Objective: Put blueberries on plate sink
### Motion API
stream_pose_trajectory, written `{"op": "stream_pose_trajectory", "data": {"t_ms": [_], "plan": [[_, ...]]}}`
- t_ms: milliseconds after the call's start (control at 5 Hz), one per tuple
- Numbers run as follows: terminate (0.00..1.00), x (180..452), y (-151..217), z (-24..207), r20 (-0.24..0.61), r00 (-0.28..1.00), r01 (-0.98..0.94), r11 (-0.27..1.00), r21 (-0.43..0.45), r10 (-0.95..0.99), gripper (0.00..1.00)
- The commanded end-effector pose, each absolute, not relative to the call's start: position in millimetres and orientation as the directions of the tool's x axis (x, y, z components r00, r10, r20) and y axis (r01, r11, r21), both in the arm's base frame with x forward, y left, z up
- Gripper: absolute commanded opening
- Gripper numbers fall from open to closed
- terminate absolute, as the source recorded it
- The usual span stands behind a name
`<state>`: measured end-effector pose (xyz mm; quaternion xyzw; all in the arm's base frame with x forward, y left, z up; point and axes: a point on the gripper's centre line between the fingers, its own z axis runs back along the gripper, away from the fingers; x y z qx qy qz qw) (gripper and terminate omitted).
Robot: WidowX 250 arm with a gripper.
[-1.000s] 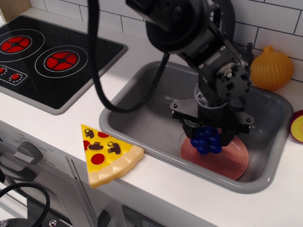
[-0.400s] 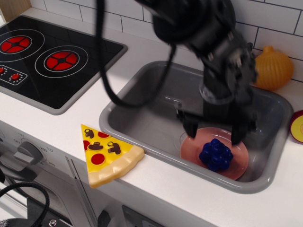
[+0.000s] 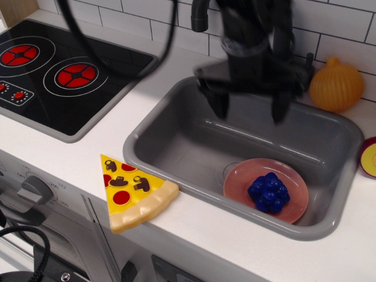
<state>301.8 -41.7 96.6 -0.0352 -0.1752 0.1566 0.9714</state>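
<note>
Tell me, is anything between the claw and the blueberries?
Nothing. In the only view, the open gripper hangs above the blueberries on the plate; between them shows only the sink's bare grey floor.

Toy play-kitchen set, not a real one. White counter [image 3: 70, 154] holds a black hob [image 3: 64, 76] with 2 red printed burners, plus a grey plastic sink [image 3: 176, 144] moulded in beside it. White brick-pattern tiles [image 3: 343, 26] form the back wall. Knob [image 3: 36, 189] on the front panel below. Plastic food around: pizza slice [image 3: 134, 192], orange onion [image 3: 337, 85], pink plate [image 3: 241, 187] with blueberries [image 3: 268, 191].
</note>
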Motion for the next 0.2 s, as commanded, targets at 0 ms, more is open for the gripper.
{"op": "stream_pose_trajectory", "data": {"t_ms": [0], "plan": [[1.0, 306.8, -37.7, 113.3, 0.372, 0.871, -0.287, 0.947, -0.144, 0.321, 1.0]]}}
